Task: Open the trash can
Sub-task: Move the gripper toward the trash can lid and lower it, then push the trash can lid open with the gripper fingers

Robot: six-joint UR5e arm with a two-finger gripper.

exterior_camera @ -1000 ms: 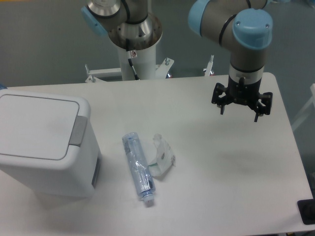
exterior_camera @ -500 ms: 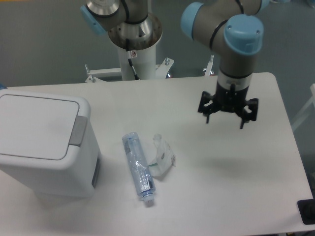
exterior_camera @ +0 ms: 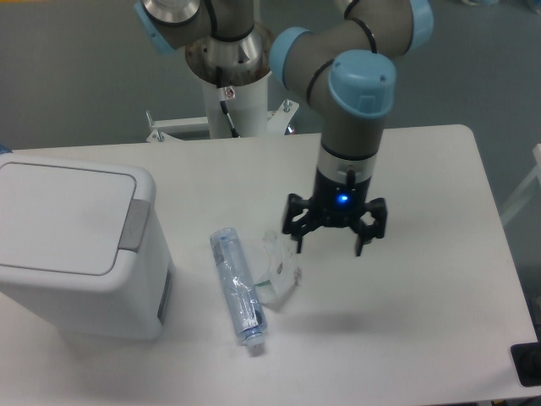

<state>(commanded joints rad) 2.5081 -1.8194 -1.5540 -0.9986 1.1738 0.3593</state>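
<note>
The trash can [exterior_camera: 76, 245] is seen at the left edge of the white table [exterior_camera: 423, 288], where its left side is cut off by the frame. Its flat white lid [exterior_camera: 59, 218] is shut, and the grey push tab [exterior_camera: 133, 226] is visible along the lid's right edge. The can's lower front is plainly visible.

The gripper [exterior_camera: 335, 245] is held above the middle of the table, pointing down, with nothing between its fingers; the jaws are spread wide. A blue light is lit on the wrist just above it. The gripper is well apart from the trash can.

A crushed clear plastic bottle [exterior_camera: 237, 288] with a blue cap end is lying between can and gripper. Just beside it, a crumpled clear plastic wrapper [exterior_camera: 279, 269] is found, its upper edge partly overlapped by the gripper's near finger; they do not touch. A dark object [exterior_camera: 527, 364] at the lower right corner is cut off and cannot be identified.
</note>
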